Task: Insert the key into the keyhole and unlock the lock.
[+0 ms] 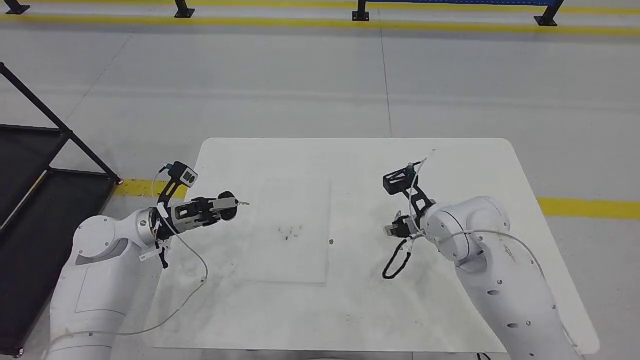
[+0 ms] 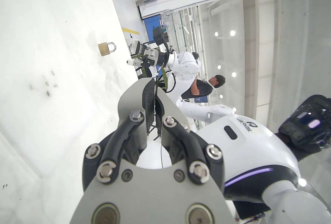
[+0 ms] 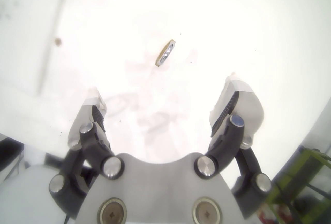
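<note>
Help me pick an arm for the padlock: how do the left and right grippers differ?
The left gripper is shut; the right gripper is open. The left gripper sits farther from the padlock; the right gripper faces it from close by. Neither touches the padlock.

Brass-gold lock (image 2: pixel 106 48) with silver shackle (image 2: pixel 111 46), white tabletop (image 1: pixel 450 170) with dark grey specks (image 1: pixel 290 230) near its middle, left end effector (image 2: pixel 154 88) silver-grey with black ribbed pads (image 2: pixel 149 101), right end effector (image 3: pixel 164 89) grey with white-taped tips (image 3: pixel 236 85)
</note>
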Tool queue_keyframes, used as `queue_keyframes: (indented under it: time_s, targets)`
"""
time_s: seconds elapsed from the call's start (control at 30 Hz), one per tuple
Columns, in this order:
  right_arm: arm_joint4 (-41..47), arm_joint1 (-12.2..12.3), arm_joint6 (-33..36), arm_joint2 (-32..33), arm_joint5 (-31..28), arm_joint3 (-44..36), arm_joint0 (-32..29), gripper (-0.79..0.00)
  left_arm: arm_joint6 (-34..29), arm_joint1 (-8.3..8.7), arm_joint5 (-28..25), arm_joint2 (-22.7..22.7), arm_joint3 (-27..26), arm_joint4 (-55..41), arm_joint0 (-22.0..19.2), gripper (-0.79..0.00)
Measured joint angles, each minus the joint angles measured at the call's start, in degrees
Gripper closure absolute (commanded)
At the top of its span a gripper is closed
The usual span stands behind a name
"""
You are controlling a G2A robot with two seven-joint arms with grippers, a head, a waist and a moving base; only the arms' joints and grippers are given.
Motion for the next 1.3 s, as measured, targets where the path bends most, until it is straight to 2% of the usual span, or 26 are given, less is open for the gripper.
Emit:
queue_keyframes:
  time_s: [0.17,0.23,0.33,0.47,0.73,1.27,1.3]
  targets:
    - [2.34,-0.23,-1.79,1.44,0.64,0.52,-0.5,-0.785,0.0,0.0,0.0,0.0,0.0,0.0,0.0,0.0]
    - [9.35,-0.42,-2.34,3.73,1.8,2.7,0.89,-0.785,0.0,0.0,0.0,0.0,0.0,0.0,0.0,0.0]
    - [20.58,-0.92,1.82,4.91,4.63,6.2,4.21,-0.785,0.0,0.0,0.0,0.0,0.0,0.0,0.0,0.0]
    - [26.73,-1.3,3.63,2.67,7.41,12.19,8.65,-0.785,0.0,0.0,0.0,0.0,0.0,0.0,0.0,0.0]
    - [22.77,-1.58,2.7,-3.36,12.51,20.76,14.96,-0.785,0.0,0.0,0.0,0.0,0.0,0.0,0.0,0.0]
    - [15.94,-3.54,-1.54,-10.95,16.69,29.39,17.79,-0.785,0.0,0.0,0.0,0.0,0.0,0.0,0.0,0.0]
    - [15.86,-3.69,-1.62,-11.26,16.77,29.72,17.97,-0.767,0.0,0.0,0.0,0.0,0.0,0.0,0.0,0.0]
